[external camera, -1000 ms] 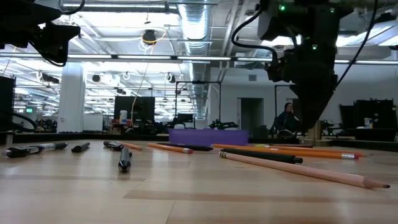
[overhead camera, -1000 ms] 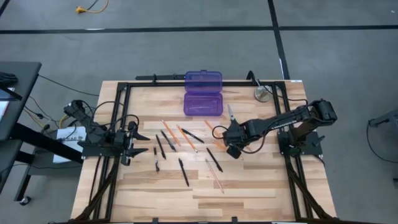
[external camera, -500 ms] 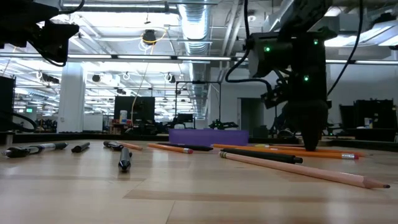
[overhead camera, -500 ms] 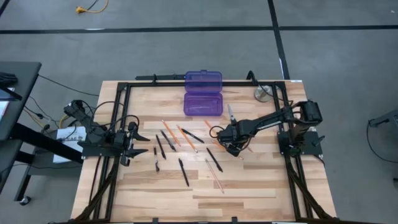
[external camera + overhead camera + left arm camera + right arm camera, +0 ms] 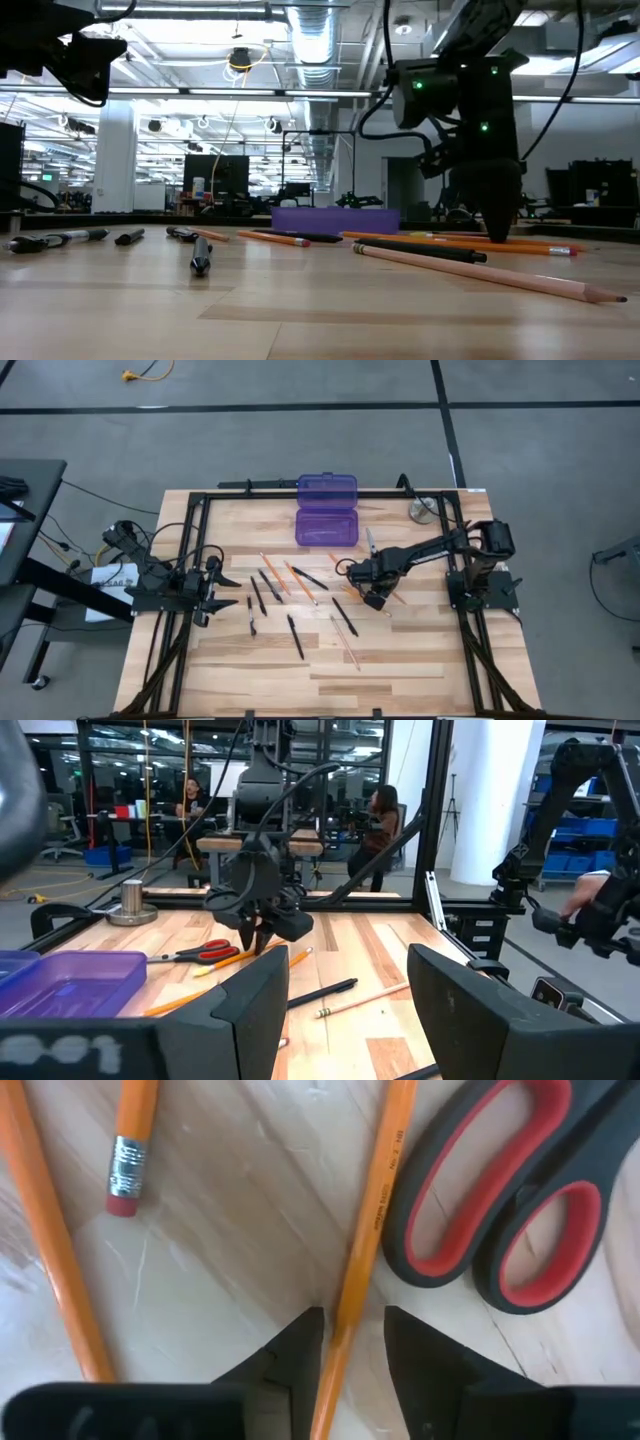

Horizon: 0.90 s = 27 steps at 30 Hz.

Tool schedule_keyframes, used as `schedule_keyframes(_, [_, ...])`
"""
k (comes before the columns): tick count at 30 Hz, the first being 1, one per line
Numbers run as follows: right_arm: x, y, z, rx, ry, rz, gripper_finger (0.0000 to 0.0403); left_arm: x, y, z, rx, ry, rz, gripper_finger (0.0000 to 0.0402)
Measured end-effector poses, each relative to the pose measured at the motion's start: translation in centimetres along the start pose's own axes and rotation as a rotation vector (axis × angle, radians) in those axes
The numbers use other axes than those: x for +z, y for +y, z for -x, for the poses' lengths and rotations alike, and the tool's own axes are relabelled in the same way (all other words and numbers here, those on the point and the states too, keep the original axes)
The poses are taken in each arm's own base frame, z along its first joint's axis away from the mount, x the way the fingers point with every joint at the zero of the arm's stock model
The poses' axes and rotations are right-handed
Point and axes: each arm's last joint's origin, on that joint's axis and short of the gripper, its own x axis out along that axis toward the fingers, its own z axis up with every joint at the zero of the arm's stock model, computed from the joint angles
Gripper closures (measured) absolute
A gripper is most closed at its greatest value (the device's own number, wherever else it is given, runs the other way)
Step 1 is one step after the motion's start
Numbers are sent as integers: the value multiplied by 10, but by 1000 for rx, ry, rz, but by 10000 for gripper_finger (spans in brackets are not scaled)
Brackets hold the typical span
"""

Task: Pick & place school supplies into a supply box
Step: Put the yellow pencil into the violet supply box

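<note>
High view: we see the right gripper (image 5: 372, 586) lowered among thin orange wooden pencils beside the red-handled scissors (image 5: 370, 543), on the light wooden table (image 5: 400, 670). The translucent purple plastic supply box (image 5: 326, 526) lies open near the far edge. The left gripper (image 5: 222, 592) waits at the left side, fingers spread.

Low view: we see the right gripper (image 5: 497, 232) reaching the tabletop behind a long pencil (image 5: 480, 271); contact is hard to confirm here.

Left wrist view: the right gripper (image 5: 262, 938) hangs over the orange pencils, beside the scissors (image 5: 200, 955).

Right wrist view: the fingers straddle one orange pencil (image 5: 365, 1230) without yet pinching it. We judge it light, stiff and smooth, apt to roll; a mid-shaft hold suits best.
</note>
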Motion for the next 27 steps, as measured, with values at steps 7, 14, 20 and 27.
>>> schedule_keyframes(7, [3,-5,0,33,1,-22,365,0,0,0,-3,0,1,207])
schedule_keyframes(14, [0,-9,11,63,-41,-82,389,-1,0,0,-4,6,-3,207])
schedule_keyframes(20, [-4,-12,23,50,-90,-116,397,-2,0,0,-3,15,-9,207])
schedule_keyframes(27, [-12,-16,43,106,-132,-133,400,-2,0,0,-3,18,-11,207])
